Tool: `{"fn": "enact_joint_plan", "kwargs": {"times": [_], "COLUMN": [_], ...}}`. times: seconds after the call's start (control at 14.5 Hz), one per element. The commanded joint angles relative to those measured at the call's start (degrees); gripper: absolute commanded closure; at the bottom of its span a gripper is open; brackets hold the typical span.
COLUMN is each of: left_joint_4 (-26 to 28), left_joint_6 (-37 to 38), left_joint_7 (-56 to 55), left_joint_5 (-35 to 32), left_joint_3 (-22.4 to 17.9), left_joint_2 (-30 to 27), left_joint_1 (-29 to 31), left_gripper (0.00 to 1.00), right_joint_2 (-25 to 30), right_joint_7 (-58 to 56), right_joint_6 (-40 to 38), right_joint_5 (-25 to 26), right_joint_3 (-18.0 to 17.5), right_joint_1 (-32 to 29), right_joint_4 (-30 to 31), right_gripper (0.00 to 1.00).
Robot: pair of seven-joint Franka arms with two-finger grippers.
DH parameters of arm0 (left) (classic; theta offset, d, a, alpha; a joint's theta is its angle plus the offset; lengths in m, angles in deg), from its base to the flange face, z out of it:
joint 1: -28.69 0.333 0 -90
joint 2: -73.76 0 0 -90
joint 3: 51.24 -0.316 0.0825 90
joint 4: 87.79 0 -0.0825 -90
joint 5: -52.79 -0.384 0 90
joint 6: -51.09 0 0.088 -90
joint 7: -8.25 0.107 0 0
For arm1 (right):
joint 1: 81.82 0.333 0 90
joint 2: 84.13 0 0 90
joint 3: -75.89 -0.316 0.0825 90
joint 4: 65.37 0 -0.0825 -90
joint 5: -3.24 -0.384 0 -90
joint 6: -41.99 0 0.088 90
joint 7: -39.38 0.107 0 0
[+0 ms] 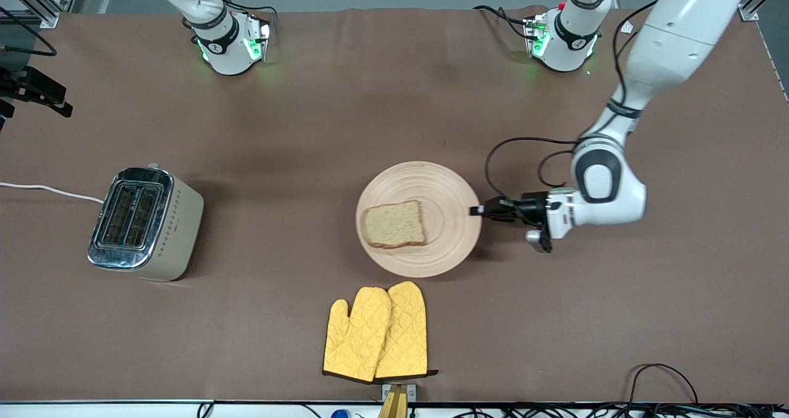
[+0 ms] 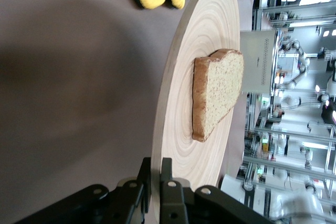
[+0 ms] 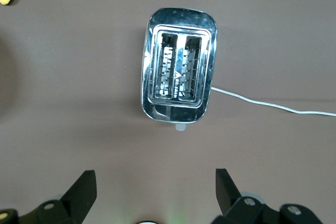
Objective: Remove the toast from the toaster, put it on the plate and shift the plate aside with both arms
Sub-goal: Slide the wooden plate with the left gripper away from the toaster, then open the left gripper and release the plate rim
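Observation:
The toast (image 1: 393, 224) lies flat on the round pale plate (image 1: 444, 190), on the part toward the right arm's end. My left gripper (image 1: 476, 210) is shut on the plate's rim at the edge toward the left arm's end. In the left wrist view its two black fingers (image 2: 169, 169) pinch the thin rim of the plate (image 2: 205, 30), with the toast (image 2: 218, 90) farther along. My right gripper (image 3: 155, 178) is open with nothing between its fingers. It looks straight down on the toaster (image 3: 178, 80) from well above. It shows in the front view.
The chrome toaster (image 1: 145, 224) stands toward the right arm's end, its white cord (image 1: 49, 190) running off the table edge. A pair of yellow oven mitts (image 1: 377, 331) lies nearer to the front camera than the plate.

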Motion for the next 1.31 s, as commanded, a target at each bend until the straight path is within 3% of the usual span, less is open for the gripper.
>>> {"fn": "enact_joint_plan", "kwargs": {"times": [0.0,0.28,0.55,0.76,0.97,1.24], "left_joint_4": [-4.2,-6.2,-11.8,-14.1,-18.7,-19.3], "left_joint_6": [8.5,13.3,17.1,17.1,17.2,18.7], "left_joint_7": [-3.5,-2.3,-1.8,-1.7,-0.8,1.1], "left_joint_5": [-7.0,-11.4,-16.9,-18.4,-23.4,-24.2], "left_joint_3": [0.4,0.4,0.3,-0.2,-0.1,-0.1], "left_joint_2": [-0.2,1.4,5.6,6.8,11.8,14.7], "left_joint_1": [6.1,15.4,24.2,27.4,31.1,33.0], "left_gripper": [1.00,0.99,0.99,0.98,0.98,0.98], "right_joint_2": [0.0,-0.7,-0.6,-0.7,-0.6,-0.6], "right_joint_7": [-0.5,-1.5,-1.5,-1.5,-1.5,-1.5], "right_joint_6": [-0.1,-0.5,-0.5,-0.6,-0.7,-2.1], "right_joint_5": [0.2,-0.1,-0.1,-0.1,0.0,-0.1], "right_joint_3": [-0.5,-0.6,-0.6,-0.6,-0.5,-0.5], "right_joint_1": [-2.2,-2.0,-1.9,-2.2,-2.3,-3.3], "right_joint_4": [0.3,0.4,0.4,0.4,0.3,0.3], "right_gripper": [0.00,0.00,0.00,0.00,0.00,0.00]}}
